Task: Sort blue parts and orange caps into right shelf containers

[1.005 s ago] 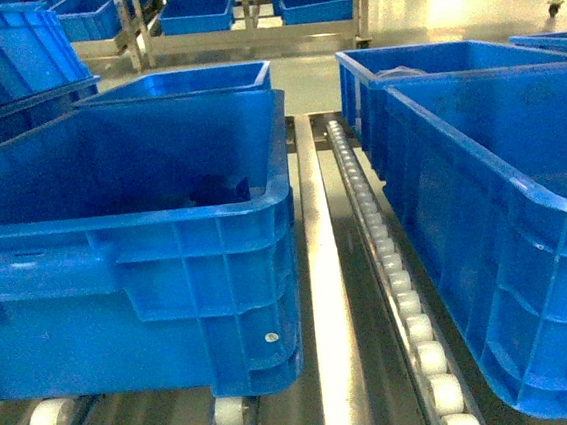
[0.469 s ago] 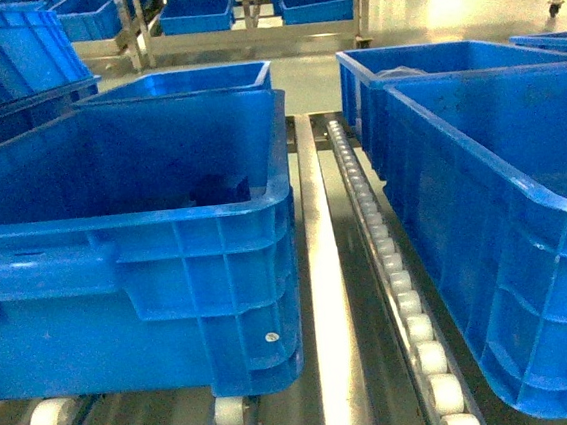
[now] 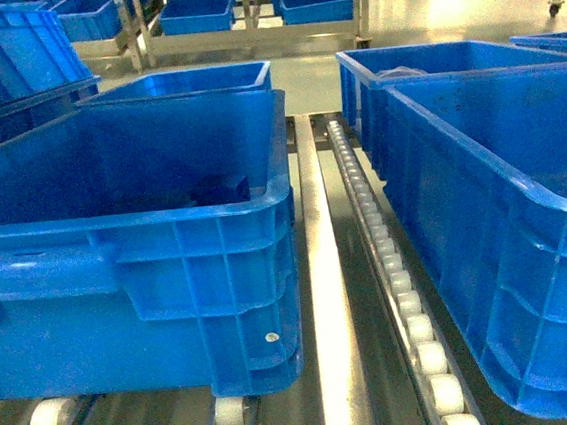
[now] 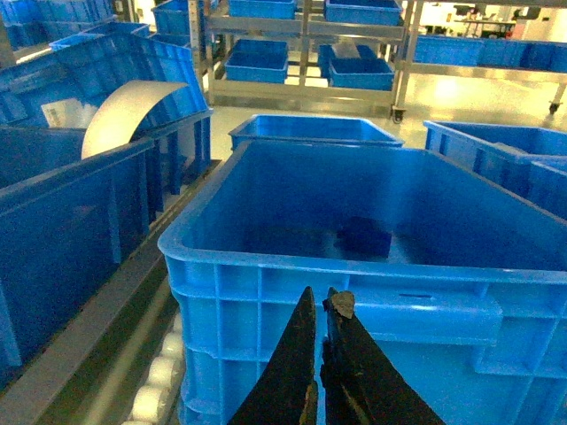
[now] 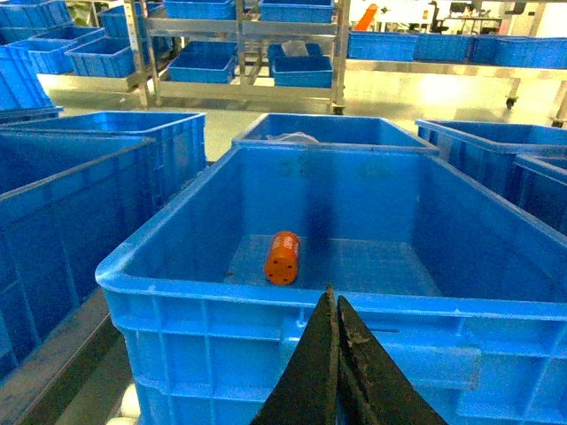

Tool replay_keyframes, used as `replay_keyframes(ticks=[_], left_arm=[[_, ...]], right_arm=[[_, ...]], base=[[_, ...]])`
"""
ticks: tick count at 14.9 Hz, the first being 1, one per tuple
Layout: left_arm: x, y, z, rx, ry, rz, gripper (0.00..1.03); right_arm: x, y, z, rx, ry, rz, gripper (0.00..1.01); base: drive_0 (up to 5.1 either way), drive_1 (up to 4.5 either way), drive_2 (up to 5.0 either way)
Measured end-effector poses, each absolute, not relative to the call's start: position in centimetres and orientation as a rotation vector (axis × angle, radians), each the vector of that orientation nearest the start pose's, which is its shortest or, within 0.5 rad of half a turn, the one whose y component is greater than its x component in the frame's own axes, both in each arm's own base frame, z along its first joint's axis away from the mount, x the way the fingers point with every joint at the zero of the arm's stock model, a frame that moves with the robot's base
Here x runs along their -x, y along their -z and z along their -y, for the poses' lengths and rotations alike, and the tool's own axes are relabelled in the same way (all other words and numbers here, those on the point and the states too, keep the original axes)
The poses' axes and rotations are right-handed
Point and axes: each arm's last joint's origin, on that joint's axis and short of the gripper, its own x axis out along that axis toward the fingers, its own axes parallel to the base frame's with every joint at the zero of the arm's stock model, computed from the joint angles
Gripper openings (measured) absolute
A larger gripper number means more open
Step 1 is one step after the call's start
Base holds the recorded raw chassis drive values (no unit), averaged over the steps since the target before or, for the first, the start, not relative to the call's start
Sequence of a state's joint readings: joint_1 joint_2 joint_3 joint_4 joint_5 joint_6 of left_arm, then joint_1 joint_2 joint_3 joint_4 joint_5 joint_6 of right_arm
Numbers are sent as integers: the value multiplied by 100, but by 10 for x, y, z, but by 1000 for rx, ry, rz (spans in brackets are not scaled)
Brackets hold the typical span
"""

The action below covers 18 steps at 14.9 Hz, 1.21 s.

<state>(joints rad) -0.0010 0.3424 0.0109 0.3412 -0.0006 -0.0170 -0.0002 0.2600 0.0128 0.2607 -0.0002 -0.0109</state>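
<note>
A dark blue part (image 3: 223, 188) lies on the floor of the big blue crate (image 3: 144, 226) on the left of the head view. The left wrist view shows the same blue part (image 4: 363, 237) inside that crate (image 4: 266, 258). My left gripper (image 4: 319, 301) is shut and empty, just outside the crate's near wall and below its rim. An orange cap (image 5: 283, 257) lies on its side in the crate (image 5: 213, 297) before my right gripper (image 5: 335, 301), which is shut on nothing, low against the near wall. That right-hand crate (image 3: 523, 199) hides its floor in the head view. Neither gripper shows there.
The crates sit on white roller tracks (image 3: 402, 291) with a steel rail (image 3: 324, 299) between them. More blue crates (image 3: 176, 82) stand behind and to the sides. Metal racks with smaller blue trays (image 3: 314, 7) stand across the aisle. A curled white sheet (image 4: 124, 111) rests in a left bin.
</note>
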Motion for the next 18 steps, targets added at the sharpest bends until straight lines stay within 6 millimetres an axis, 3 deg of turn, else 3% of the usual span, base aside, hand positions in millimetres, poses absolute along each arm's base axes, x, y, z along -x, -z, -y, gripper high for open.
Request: replay_keyframes(ticks=[9, 17, 18], left_arm=[[-109, -170, 0, 17, 2, 10, 2], [-98, -166, 0, 14, 0, -4, 2], [-98, -166, 0, 14, 0, -4, 9]], right_arm=[[-97, -168, 0, 11, 0, 12, 1], [-97, -167, 0, 10, 0, 3, 1], [-97, -167, 0, 10, 0, 4, 8]], base=[[0, 0, 0], [0, 0, 0], [0, 0, 0]])
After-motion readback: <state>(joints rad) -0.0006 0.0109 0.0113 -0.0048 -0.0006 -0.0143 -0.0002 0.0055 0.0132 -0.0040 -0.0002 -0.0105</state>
